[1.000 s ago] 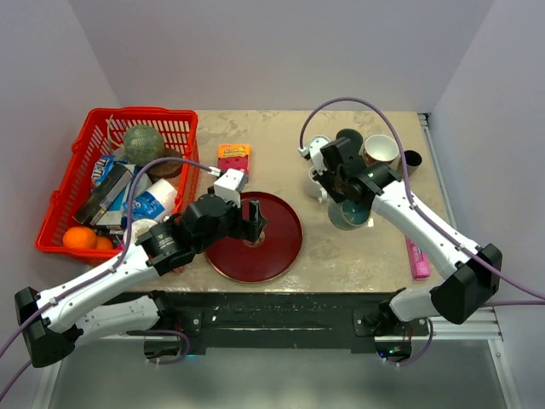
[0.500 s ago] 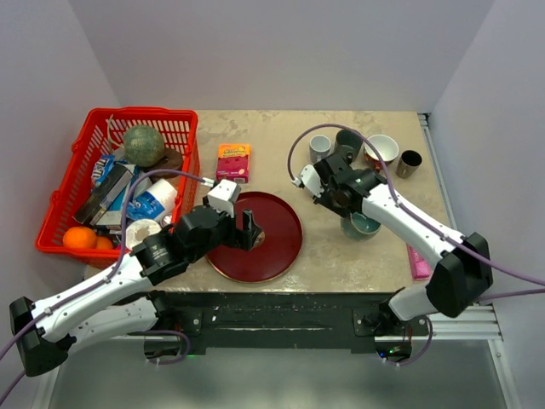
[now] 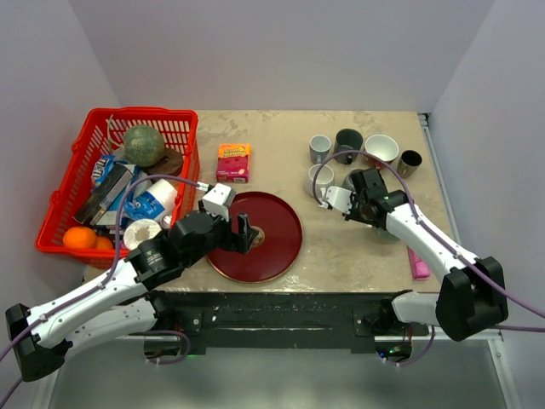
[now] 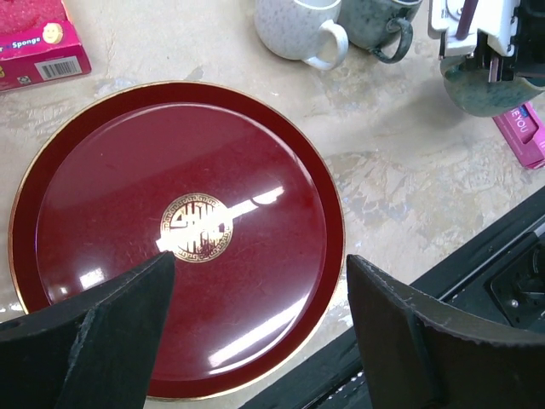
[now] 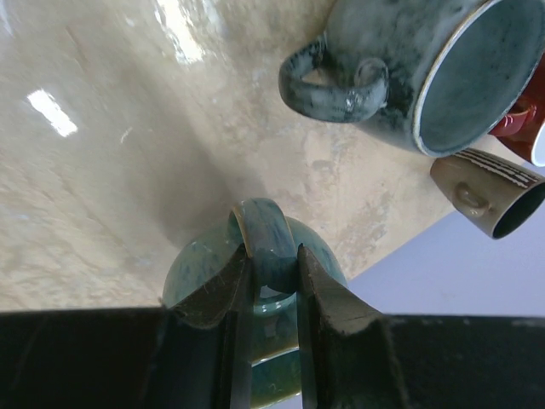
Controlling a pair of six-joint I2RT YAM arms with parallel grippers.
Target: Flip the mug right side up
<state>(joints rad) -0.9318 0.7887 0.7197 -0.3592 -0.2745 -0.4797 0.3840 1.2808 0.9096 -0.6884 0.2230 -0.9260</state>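
The teal glazed mug (image 5: 197,273) hangs from my right gripper (image 5: 271,266), whose fingers are shut on its handle (image 5: 266,239). It hangs low over the table, and I cannot tell which way its mouth faces. In the top view the right gripper (image 3: 364,201) covers most of the mug. In the left wrist view the mug (image 4: 492,88) shows under the right gripper (image 4: 479,47). My left gripper (image 4: 260,260) is open and empty over the dark red plate (image 4: 111,170); it also shows in the top view (image 3: 246,231).
A white speckled mug (image 3: 320,179), a dark grey mug (image 3: 347,141), a small grey cup (image 3: 319,147), a white cup (image 3: 381,148) and a dark cup (image 3: 410,160) stand behind the right gripper. A pink item (image 3: 416,260) lies near the right edge. A red basket (image 3: 179,119) and a sponge box (image 3: 232,162) are on the left.
My right gripper has carried the teal mug from beside the mug cluster toward the right and turned its wrist. My left arm has drawn back a little over the plate.
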